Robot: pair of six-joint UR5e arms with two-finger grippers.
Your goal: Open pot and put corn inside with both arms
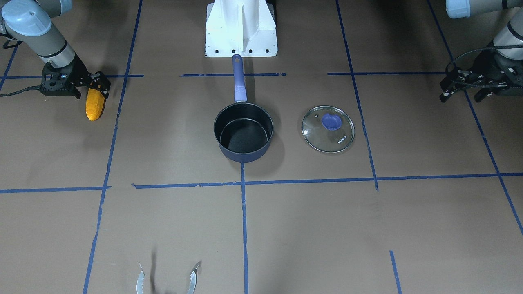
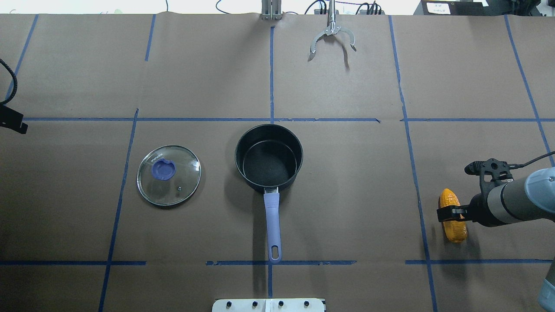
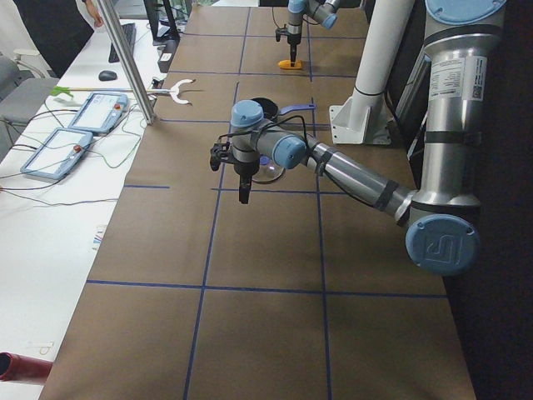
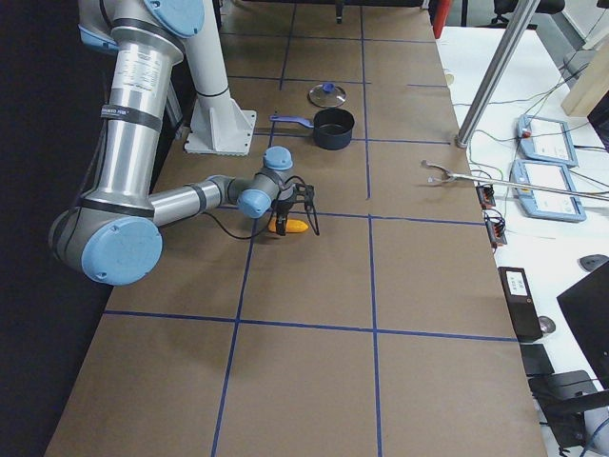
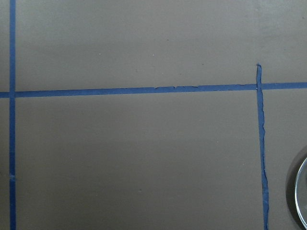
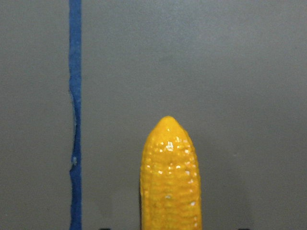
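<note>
Even, bright overhead light, soft shadows beside the pot [image 2: 269,158], glare on the glass lid [image 2: 169,175], sharp focus throughout.

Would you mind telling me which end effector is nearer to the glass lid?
Left. The left end effector hangs off to one side of the lid; the right end effector is at the corn, beyond the pot.

Setting: robotics lab. Evidence: brown paper-covered table [image 2: 347,173] w/ blue tape grid [image 2: 271,73]; teach pendants [image 3: 96,112] on white side bench, left of frame; white robot base plate [image 1: 241,28], top centre.
</note>
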